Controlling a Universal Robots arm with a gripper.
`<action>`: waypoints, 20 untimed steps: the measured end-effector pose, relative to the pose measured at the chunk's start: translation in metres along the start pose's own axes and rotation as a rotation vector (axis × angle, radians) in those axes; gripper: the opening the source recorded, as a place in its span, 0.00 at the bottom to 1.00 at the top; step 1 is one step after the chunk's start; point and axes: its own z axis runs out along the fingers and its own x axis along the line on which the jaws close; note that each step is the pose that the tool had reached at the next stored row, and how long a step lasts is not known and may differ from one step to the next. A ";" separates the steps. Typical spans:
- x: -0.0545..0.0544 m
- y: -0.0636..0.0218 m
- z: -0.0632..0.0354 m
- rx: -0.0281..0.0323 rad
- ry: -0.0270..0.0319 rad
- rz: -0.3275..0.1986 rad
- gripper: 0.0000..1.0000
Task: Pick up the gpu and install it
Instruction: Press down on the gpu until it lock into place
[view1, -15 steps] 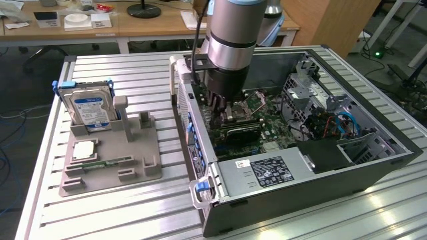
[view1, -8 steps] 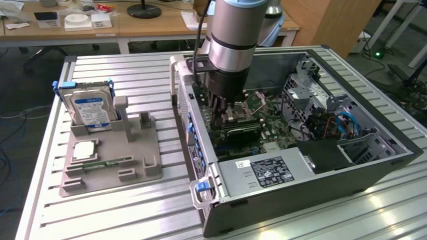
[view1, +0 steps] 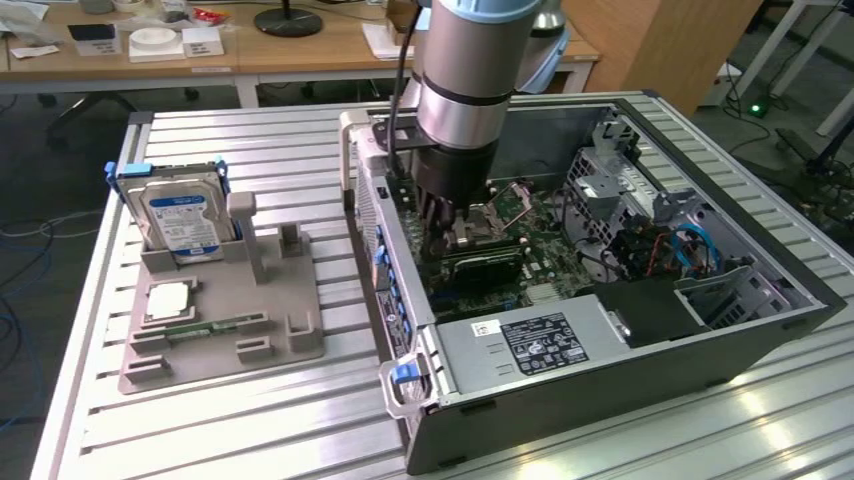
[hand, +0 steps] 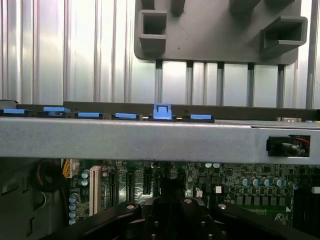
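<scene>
while my gripper (view1: 461, 215) sat low inside the computer case (view1: 747, 330), its fingers were pressed together. the gpu (view1: 483, 262) looked seated on the motherboard (hand: 240, 182), so installation seemed nearly done.

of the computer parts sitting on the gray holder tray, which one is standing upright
The hard drive, silver with a blue-and-white label, stands upright at the tray's far end. The square chip and narrow green RAM stick both lie flat.
</scene>
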 end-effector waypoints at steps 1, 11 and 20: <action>0.000 0.0000 0.0013 -0.0001 0.0000 0.000 0.10; 0.000 -0.0002 0.0078 0.0000 -0.0006 0.000 0.10; 0.000 0.0000 -0.0042 0.0000 -0.0005 0.000 0.10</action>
